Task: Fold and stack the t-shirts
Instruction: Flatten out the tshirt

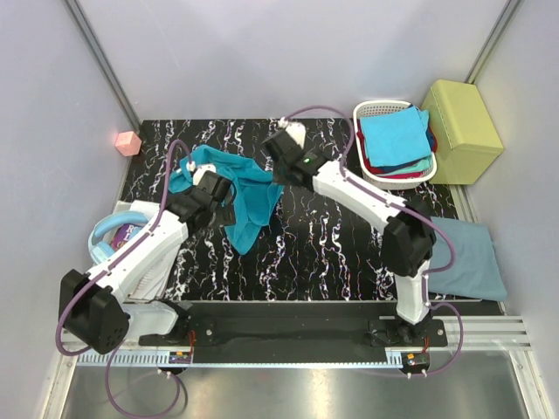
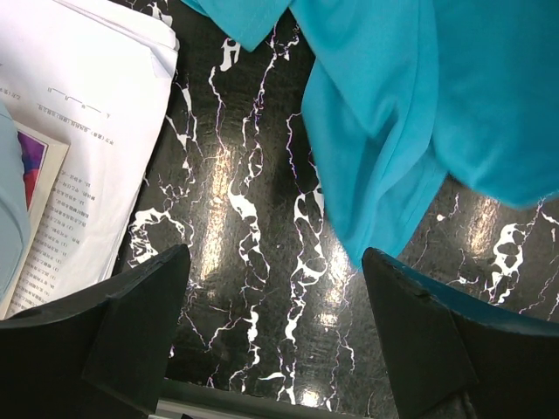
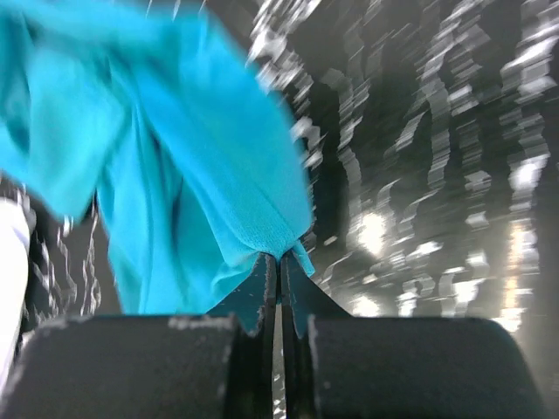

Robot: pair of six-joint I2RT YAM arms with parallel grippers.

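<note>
The teal t-shirt [image 1: 238,188] lies crumpled on the marbled tabletop [image 1: 341,236], toward ten o'clock of its centre. The right tool [image 3: 279,278] is pinched shut on an edge of it, a grip that looks meant for lifting and spreading the cloth before folding. The left tool [image 2: 275,288] hangs wide apart and holds nothing, just beside the shirt's lower tip, probably placed to take a second corner. A grey-blue t-shirt [image 1: 467,257] lies at four o'clock, and folded t-shirts [image 1: 397,135] fill the white basket [image 1: 374,106] at one o'clock

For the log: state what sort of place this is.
Likely a lab robot cell: bare grey walls box in a black marbled table, and a rail at its near edge carries both arms.
</note>
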